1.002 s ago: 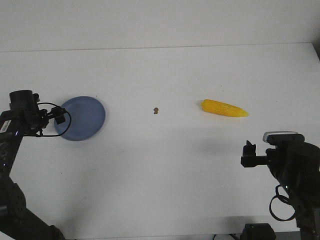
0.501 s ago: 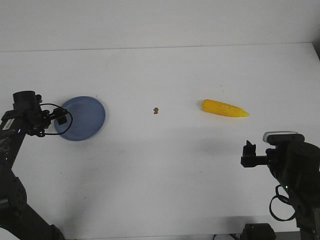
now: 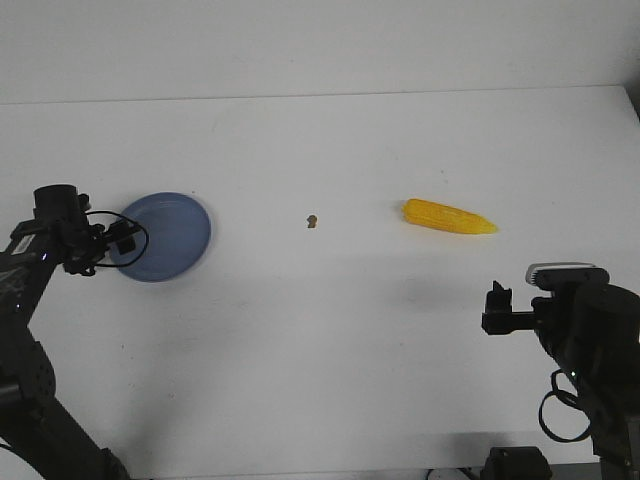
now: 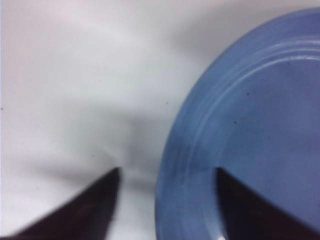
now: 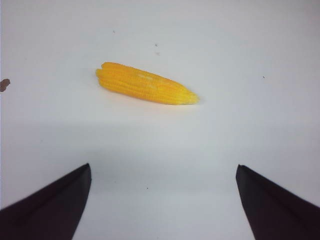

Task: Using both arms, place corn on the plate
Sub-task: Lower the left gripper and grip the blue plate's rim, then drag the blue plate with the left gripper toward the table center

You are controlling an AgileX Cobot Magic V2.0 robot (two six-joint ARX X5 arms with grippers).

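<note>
The yellow corn (image 3: pixel 449 217) lies on the white table at the right, its pointed tip to the right. It also shows in the right wrist view (image 5: pixel 145 84), ahead of my right gripper (image 5: pixel 163 166), which is open, empty and well short of it. In the front view the right gripper (image 3: pixel 497 308) sits near the table's front right. The blue plate (image 3: pixel 170 235) lies at the left. My left gripper (image 4: pixel 167 170) is open and low at the plate's left rim (image 4: pixel 185 150), one finger over the plate and one over the table. In the front view it (image 3: pixel 118 240) overlaps the plate's left edge.
A tiny brown speck (image 3: pixel 312 220) lies on the table between plate and corn, and shows at the edge of the right wrist view (image 5: pixel 4 85). The table's back edge (image 3: pixel 320 96) meets a pale wall.
My left arm has shifted slightly right and down, closer to the plate's left rim. The right arm, corn and plate have not moved.
</note>
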